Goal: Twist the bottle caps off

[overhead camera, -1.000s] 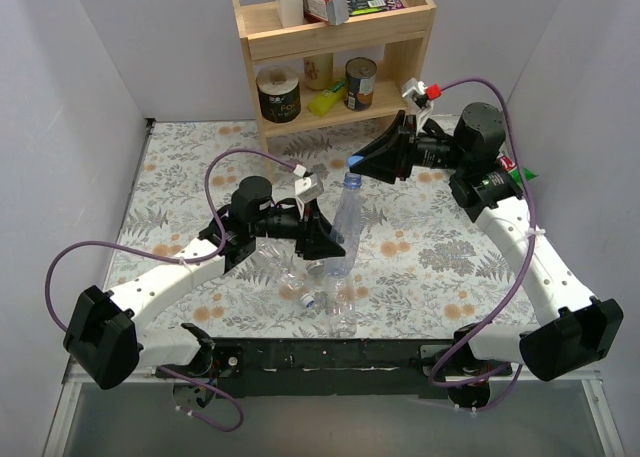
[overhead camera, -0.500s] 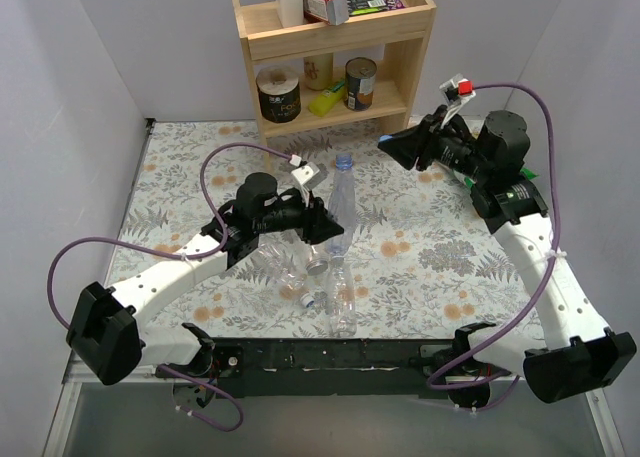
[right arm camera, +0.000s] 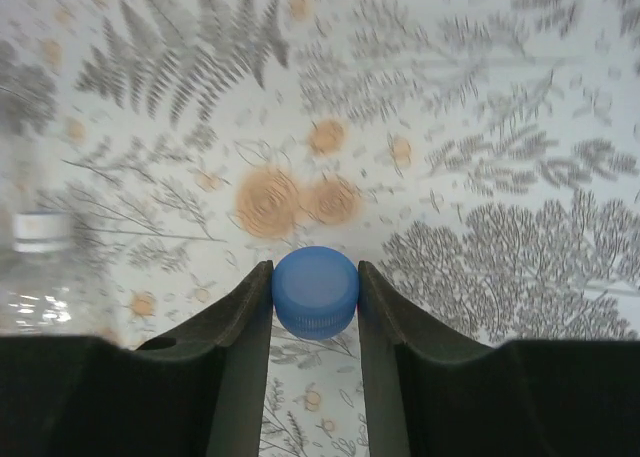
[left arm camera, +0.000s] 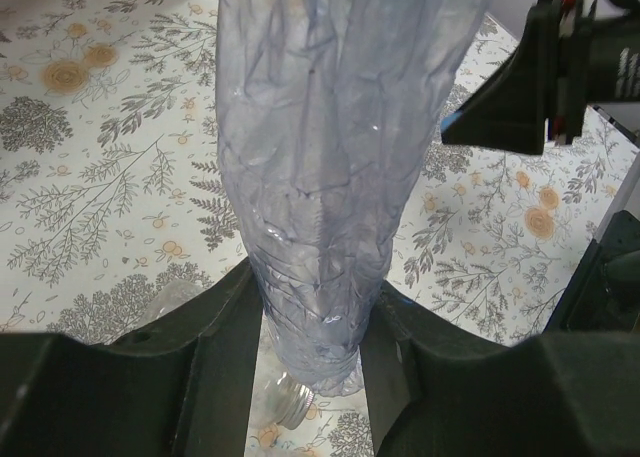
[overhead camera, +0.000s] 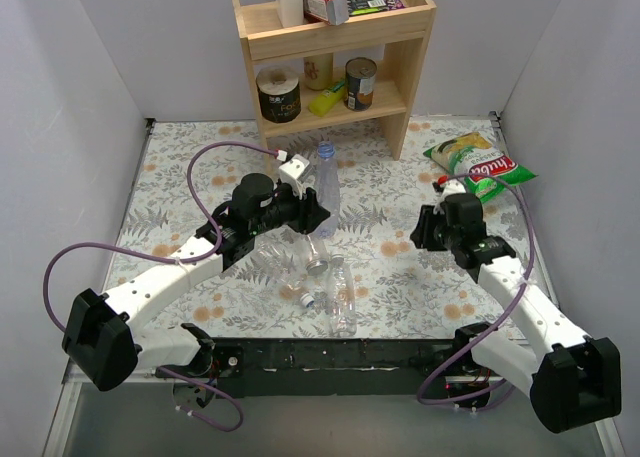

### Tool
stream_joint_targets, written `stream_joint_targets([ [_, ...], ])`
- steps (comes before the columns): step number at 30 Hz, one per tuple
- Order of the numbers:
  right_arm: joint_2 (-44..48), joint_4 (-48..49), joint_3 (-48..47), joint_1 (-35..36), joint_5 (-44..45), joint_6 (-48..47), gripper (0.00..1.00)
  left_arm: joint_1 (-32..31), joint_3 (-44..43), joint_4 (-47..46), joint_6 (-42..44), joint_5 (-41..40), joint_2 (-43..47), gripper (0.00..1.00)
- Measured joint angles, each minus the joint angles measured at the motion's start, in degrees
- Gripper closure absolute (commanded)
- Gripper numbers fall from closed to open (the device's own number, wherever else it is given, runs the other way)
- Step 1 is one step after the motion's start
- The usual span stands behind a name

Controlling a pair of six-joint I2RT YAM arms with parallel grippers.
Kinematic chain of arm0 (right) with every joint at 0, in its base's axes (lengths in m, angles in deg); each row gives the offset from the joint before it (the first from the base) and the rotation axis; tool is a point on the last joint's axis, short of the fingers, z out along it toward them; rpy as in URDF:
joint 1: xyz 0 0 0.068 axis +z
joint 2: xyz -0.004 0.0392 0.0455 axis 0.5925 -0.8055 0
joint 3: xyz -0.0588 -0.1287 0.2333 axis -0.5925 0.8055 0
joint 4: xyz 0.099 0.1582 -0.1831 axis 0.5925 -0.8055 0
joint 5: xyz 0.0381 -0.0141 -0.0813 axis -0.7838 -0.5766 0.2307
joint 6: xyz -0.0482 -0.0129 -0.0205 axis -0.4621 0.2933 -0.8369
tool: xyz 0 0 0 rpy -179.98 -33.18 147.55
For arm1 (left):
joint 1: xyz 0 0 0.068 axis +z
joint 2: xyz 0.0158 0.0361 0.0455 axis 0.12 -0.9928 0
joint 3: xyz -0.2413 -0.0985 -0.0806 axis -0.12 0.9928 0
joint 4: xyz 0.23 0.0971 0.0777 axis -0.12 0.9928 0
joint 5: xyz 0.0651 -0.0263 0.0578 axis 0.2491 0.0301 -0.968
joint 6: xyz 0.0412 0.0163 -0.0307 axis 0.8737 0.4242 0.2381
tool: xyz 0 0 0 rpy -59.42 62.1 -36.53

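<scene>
Gripping the blue-tinted bottle (overhead camera: 326,182) low on its body, your left end effector (left arm camera: 305,322) is clenched on it and holds it roughly upright. Its base is clear of the surface (overhead camera: 190,167). Your right end effector (right arm camera: 315,270) sits well to the right of the blue-tinted bottle, low over the surface, pinching a blue cap (right arm camera: 315,295) by its sides. Colourless bottles (overhead camera: 341,299) lie on their sides just on the near side of the blue-tinted bottle. A wooden shelf (overhead camera: 400,87) stands behind the blue-tinted bottle. A snack bag (overhead camera: 475,159) lies to its far right.
</scene>
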Motion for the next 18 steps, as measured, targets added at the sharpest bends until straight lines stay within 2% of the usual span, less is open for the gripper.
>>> stream_joint_targets([
  [4, 0.46, 0.28, 7.96, 0.0, 3.13, 1.09, 0.88, 0.0, 0.0, 0.26, 0.15, -0.33, 0.0, 0.94],
  [18, -5.09, 9.99, 12.98, 0.0, 14.47, 2.16, 0.8, 0.0, 0.0, 0.68, 0.15, -0.33, -0.04, 0.94],
])
